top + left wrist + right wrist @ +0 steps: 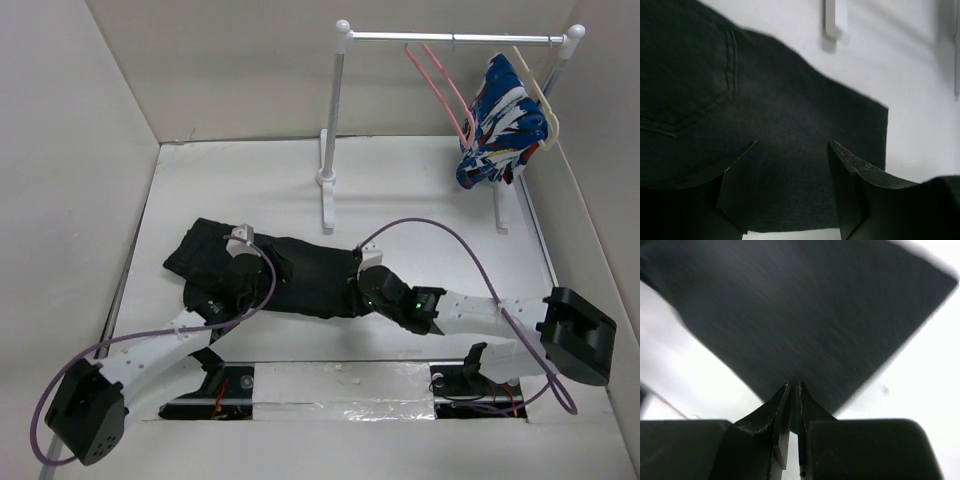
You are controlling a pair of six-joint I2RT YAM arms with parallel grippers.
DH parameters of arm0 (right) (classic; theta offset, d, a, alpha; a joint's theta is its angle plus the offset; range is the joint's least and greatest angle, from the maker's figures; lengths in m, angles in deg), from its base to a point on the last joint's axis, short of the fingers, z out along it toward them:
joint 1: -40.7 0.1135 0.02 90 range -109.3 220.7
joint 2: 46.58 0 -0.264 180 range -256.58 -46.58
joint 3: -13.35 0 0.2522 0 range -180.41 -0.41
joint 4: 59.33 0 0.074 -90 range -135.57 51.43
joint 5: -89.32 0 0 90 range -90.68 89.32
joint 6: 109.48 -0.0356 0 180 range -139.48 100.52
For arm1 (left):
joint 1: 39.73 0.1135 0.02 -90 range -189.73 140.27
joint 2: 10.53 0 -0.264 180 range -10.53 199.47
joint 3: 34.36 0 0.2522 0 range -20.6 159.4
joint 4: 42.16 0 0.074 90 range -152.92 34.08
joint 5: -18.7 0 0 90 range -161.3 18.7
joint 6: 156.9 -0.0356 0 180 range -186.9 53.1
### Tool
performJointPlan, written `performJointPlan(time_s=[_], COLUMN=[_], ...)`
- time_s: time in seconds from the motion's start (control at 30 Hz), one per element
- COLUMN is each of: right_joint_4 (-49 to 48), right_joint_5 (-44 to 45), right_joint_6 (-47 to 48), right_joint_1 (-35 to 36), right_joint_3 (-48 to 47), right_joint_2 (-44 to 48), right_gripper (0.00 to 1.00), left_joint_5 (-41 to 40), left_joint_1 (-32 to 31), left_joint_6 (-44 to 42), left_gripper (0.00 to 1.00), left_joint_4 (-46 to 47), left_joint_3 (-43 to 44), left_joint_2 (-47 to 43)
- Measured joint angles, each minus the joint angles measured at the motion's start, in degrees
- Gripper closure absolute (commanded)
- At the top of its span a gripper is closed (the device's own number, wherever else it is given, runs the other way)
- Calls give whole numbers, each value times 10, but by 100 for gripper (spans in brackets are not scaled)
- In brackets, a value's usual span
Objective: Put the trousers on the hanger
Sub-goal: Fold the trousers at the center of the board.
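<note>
The black trousers (pixel 290 272) lie folded on the white table in the top view. My left gripper (pixel 243 262) hovers over their left part, jaws open, with black cloth between and under the fingers (pixel 850 175). My right gripper (pixel 362 283) is at the trousers' right end, jaws pinched shut on the cloth edge (pixel 794 385). The trousers fill the left wrist view (pixel 765 125) and the right wrist view (pixel 805 310). The pink hanger (pixel 440 85) hangs on the rail at the back right.
A white clothes rack (pixel 340 110) stands at the back, its foot (pixel 835 17) near the trousers. A cream hanger with a blue, white and red garment (pixel 500 120) hangs at the rail's right end. Walls close in left and right.
</note>
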Motion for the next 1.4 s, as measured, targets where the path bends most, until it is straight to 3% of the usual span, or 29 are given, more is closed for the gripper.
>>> performJointPlan(time_s=[0.1, 0.23, 0.33, 0.37, 0.5, 0.63, 0.73, 0.87, 0.93, 1.03, 1.07, 1.1, 1.17, 1.27, 1.4], right_joint_4=[-5, -24, -39, -37, -11, 9, -10, -22, -30, -45, -52, -57, -67, -79, -79], right_joint_5=[0, 8, 10, 11, 21, 20, -9, -41, -53, -76, -82, -89, -104, -131, -152], right_joint_6=[-30, -76, -101, -106, -107, -88, -57, -20, -6, 12, 16, 21, 25, 34, 51], right_joint_1=[0, 4, -3, -5, -13, -40, -119, -229, -265, -303, -313, -322, -335, -350, -363], right_joint_3=[48, 104, 125, 125, 125, 123, 115, 78, 63, 45, 39, 33, 21, 2, -43], right_joint_2=[-9, -8, 5, 9, 39, 96, 105, 50, 24, -22, -39, -56, -89, -131, -169], right_gripper=[88, 88, 74, 62, 37, 26, 23, 22, 25, 52, 69, 79, 92, 100, 100], left_joint_5=[10, -8, -33, -39, -76, -87, -94, -105, -115, -123, -126, -130, -141, -164, -201], left_joint_1=[-36, -139, -209, -225, -261, -284, -300, -324, -339, -351, -354, -356, -359, -360, -360], left_joint_6=[13, 39, 61, 68, 92, 113, 125, 143, 153, 165, 166, 168, 168, 160, 144], left_gripper=[49, 49, 49, 49, 49, 49, 50, 50, 49, 49, 49, 49, 49, 48, 47], left_joint_4=[48, 105, 145, 159, 216, 264, 287, 292, 288, 268, 258, 245, 222, 190, 151], left_joint_3=[-35, -82, -82, -80, -51, -20, -6, 2, 3, 3, 3, 3, 3, 4, 14], left_joint_2=[26, 61, 123, 149, 242, 311, 340, 351, 350, 334, 324, 311, 276, 215, 156])
